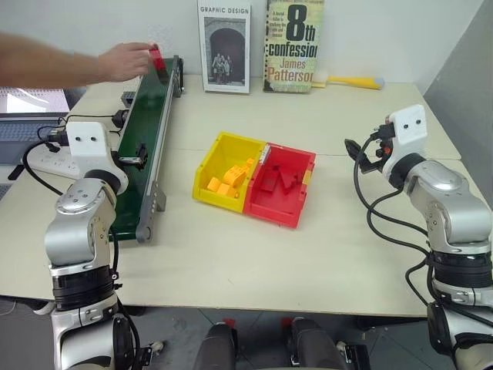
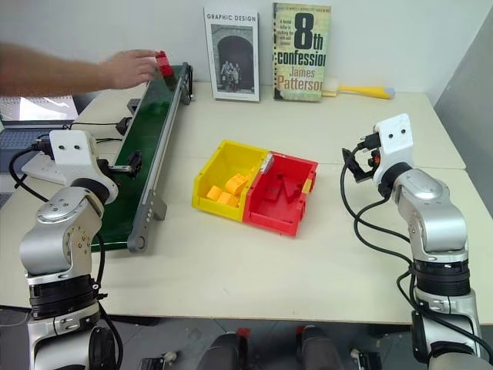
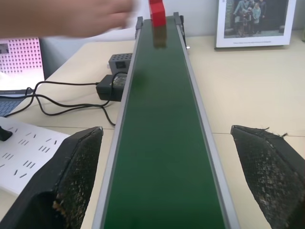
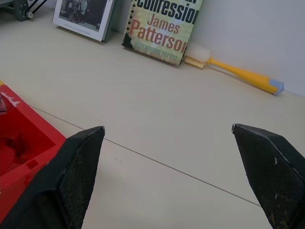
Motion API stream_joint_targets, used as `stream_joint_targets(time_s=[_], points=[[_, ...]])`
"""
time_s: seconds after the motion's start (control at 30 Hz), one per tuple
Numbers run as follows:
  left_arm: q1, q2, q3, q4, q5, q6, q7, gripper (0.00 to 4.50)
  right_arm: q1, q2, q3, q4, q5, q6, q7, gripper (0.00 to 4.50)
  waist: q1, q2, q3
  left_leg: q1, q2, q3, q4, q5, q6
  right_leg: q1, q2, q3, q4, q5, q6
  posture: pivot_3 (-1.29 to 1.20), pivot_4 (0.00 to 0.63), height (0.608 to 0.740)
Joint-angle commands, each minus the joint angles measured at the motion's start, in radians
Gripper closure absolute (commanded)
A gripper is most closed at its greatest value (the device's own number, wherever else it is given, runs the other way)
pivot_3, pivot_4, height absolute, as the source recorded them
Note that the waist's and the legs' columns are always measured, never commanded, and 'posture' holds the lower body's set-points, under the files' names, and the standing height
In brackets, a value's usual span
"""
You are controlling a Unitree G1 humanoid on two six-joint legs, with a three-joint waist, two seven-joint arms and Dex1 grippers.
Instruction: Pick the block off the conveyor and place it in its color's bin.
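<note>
A person's hand (image 1: pixel 123 62) holds the red block (image 1: pixel 157 58) over the far end of the conveyor (image 1: pixel 150 116). I cannot tell whether the block touches the green belt. My left gripper (image 3: pixel 165 129) is open and hovers level over the near part of the belt, pointing along it toward the block (image 3: pixel 157 12), far from it. The red bin (image 1: pixel 269 208) sits mid-table, joined to a yellow one, with red bricks inside. My right gripper (image 4: pixel 167 128) is open and empty over the bare table, to the right of the red bin (image 4: pixel 19 143).
The yellow bin (image 1: pixel 223 142) holds several yellow-orange bricks. Two books (image 1: pixel 224 46) (image 1: pixel 293 45) lean on the back wall, with a yellow-handled brush (image 1: pixel 350 81) beside them. A power strip (image 1: pixel 46 158), cables and a laptop (image 1: pixel 23 127) lie left of the conveyor.
</note>
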Motion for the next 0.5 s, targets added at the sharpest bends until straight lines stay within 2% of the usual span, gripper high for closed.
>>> stream_joint_targets(time_s=[0.03,0.5], points=[[0.003,0.008,0.027,-0.051,-0.005,-0.002,0.009,0.01,-0.016,-0.004,-0.013,-0.025,-0.006,-0.016,-0.003,0.0,0.0,0.0,0.0,0.0,0.0,0.0,0.0,0.0,0.0,0.0,0.0,0.0,0.0,0.0,0.0,0.0,0.15,0.74],[0.023,-0.036,0.043,-0.098,-0.012,-0.013,0.062,0.01,-0.024,-0.004,-0.009,-0.008,-0.008,-0.026,0.003,0.0,0.0,0.0,0.0,0.0,0.0,0.0,0.0,0.0,0.0,0.0,0.0,0.0,0.0,0.0,0.0,0.0,0.15,0.74]])
